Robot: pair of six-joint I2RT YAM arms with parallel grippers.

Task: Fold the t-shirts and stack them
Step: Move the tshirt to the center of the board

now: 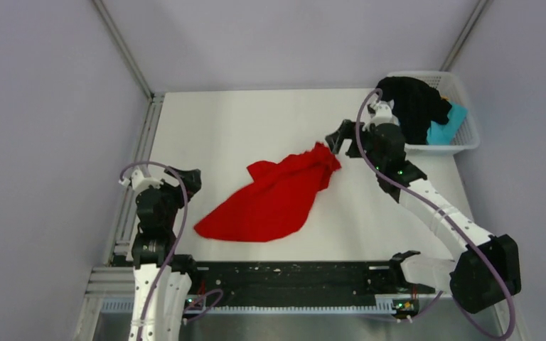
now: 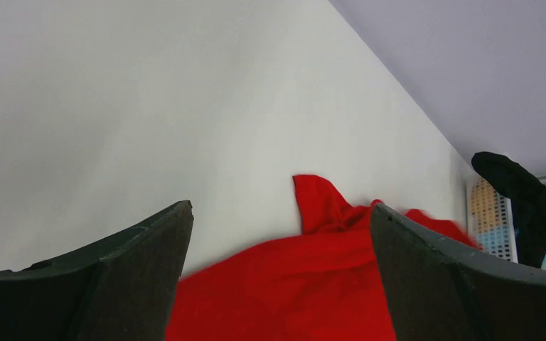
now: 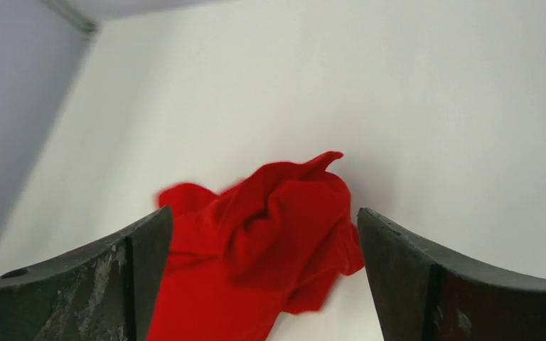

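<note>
A bright red t-shirt point(image 1: 274, 199) lies crumpled in a loose heap on the white table point(image 1: 242, 121), bunched at its far right end. It also shows in the left wrist view point(image 2: 306, 284) and in the right wrist view point(image 3: 270, 241). My right gripper point(image 1: 338, 137) is open just beyond the bunched end, holding nothing. My left gripper point(image 1: 188, 181) is open and empty at the table's left side, apart from the shirt. A black t-shirt point(image 1: 412, 103) hangs over the white basket's point(image 1: 462, 145) left rim, and a teal t-shirt point(image 1: 446, 128) lies inside it.
The white lattice basket stands at the table's far right corner; it also shows in the left wrist view point(image 2: 494, 220). Grey walls and metal frame rails point(image 1: 124, 60) close the table in on the left and at the back.
</note>
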